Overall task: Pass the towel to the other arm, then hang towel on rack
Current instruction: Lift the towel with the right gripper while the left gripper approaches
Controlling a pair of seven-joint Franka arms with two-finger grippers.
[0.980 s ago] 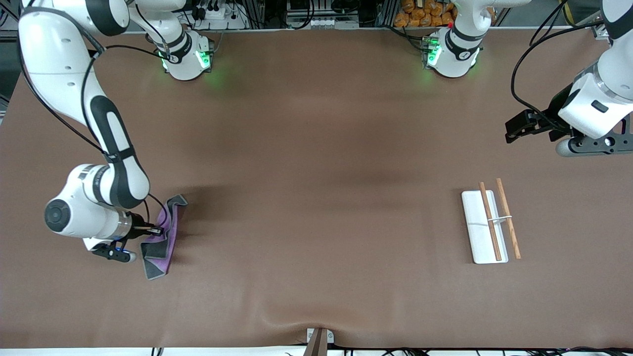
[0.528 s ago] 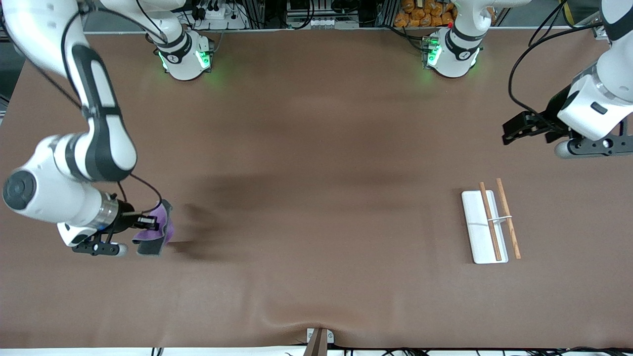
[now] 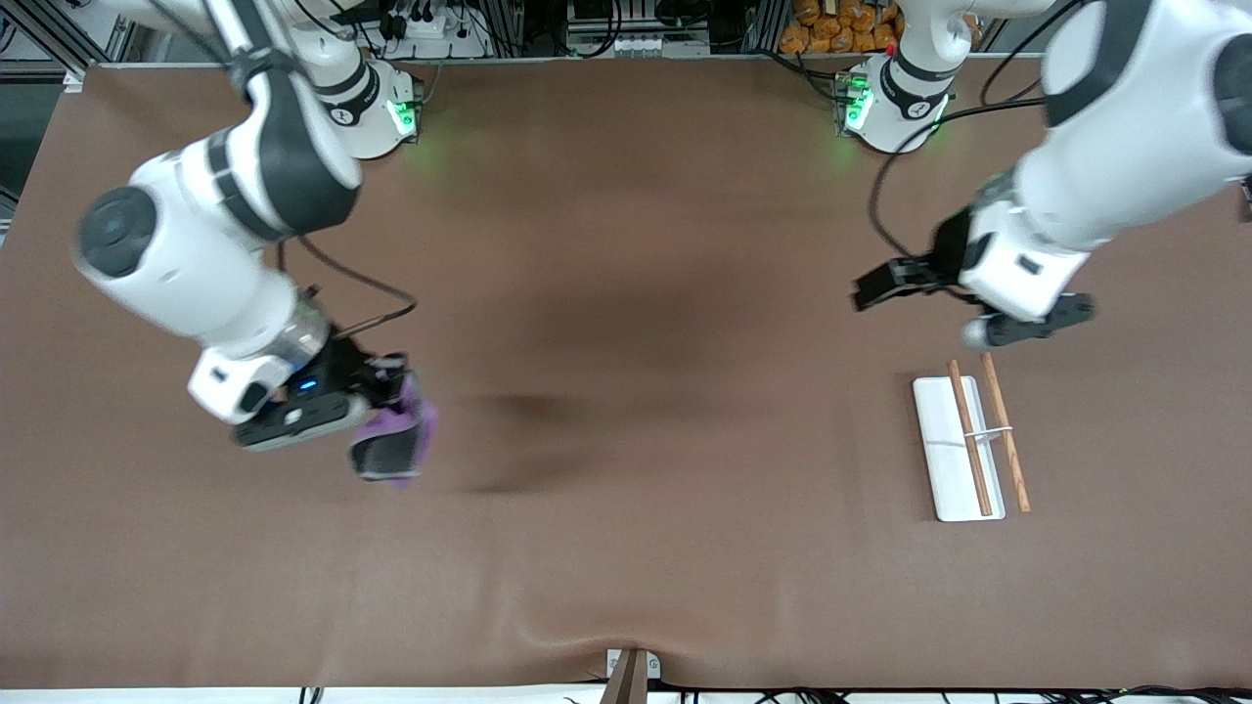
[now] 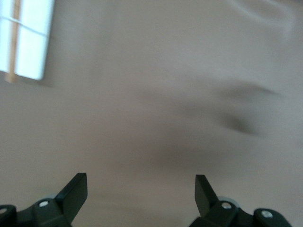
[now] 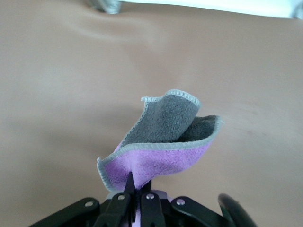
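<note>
Right gripper (image 3: 389, 379) pinches towel (image 3: 396, 442) by one edge, aloft over table's right-arm end; cloth droops folded, purple face and grey face both showing, likely leaving free edge for handover. Left gripper (image 3: 873, 288) hangs over table near rack (image 3: 954, 460), fingers spread wide, empty, apparently ready to receive. Rack stands upright toward left-arm end. Brown table covering (image 3: 626, 548), wrinkled at near edge; cables and equipment line table's edge by bases.
</note>
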